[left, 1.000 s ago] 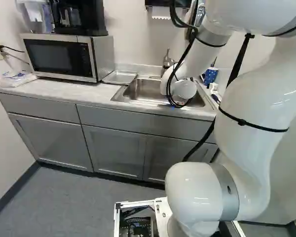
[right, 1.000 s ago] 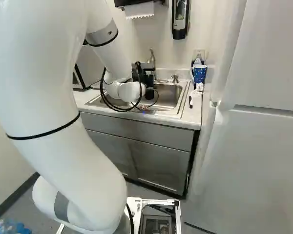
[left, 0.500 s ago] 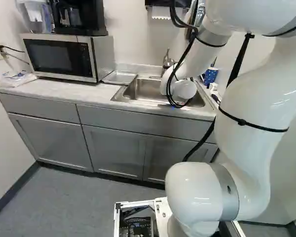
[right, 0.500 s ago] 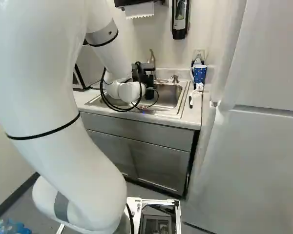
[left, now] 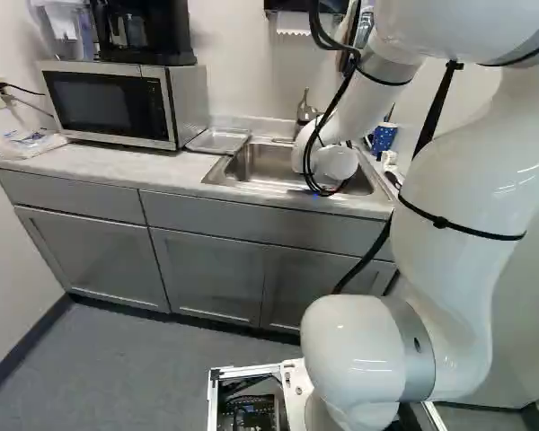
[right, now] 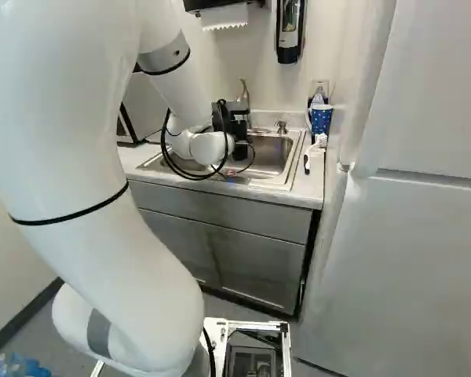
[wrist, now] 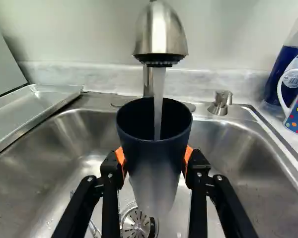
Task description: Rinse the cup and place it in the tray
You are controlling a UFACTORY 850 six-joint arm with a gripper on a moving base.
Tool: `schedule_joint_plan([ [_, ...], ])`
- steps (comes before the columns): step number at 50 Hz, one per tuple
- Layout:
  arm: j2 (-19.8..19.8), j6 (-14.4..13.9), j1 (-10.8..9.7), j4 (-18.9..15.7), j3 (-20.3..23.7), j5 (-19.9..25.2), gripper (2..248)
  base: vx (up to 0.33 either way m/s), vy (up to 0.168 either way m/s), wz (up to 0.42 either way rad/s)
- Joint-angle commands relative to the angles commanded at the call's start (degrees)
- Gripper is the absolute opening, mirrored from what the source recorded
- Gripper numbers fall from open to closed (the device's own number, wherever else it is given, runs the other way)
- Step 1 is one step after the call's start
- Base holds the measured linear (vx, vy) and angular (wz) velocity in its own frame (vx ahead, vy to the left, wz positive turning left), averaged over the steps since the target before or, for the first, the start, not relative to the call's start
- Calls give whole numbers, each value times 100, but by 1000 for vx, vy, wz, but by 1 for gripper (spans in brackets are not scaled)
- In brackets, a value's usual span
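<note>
Gripper (right: pixel 237 127) and dark cup (wrist: pixel 154 168) are together over the sink (wrist: pixel 238 148), the two black fingers closed on the cup's opposite sides, an orange pad (wrist: pixel 120 154) pressed to it on each. Under the faucet (wrist: pixel 161 32), the cup has its mouth facing up, and a stream of water (wrist: pixel 159 87) runs down into it. The sink's drain (wrist: pixel 134 225) shows beyond the cup's lower end. On the counter (left: pixel 99 162), the shallow metal tray (left: pixel 218 141) sits right beside the sink, between it and the microwave (left: pixel 112 103); the cup is outside that tray. A small soap pump (wrist: pixel 220 102) stands at the sink's rear rim. At the right of the right base view, a blue spotted mug (right: pixel 321 119) stands on the counter, with a white brush (right: pixel 316 149) lying close by.
</note>
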Motion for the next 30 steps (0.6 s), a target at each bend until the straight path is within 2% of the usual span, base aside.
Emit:
schedule_joint_plan([
  [30, 0, 0, 0, 0, 0, 0, 125, 0, 0, 0],
])
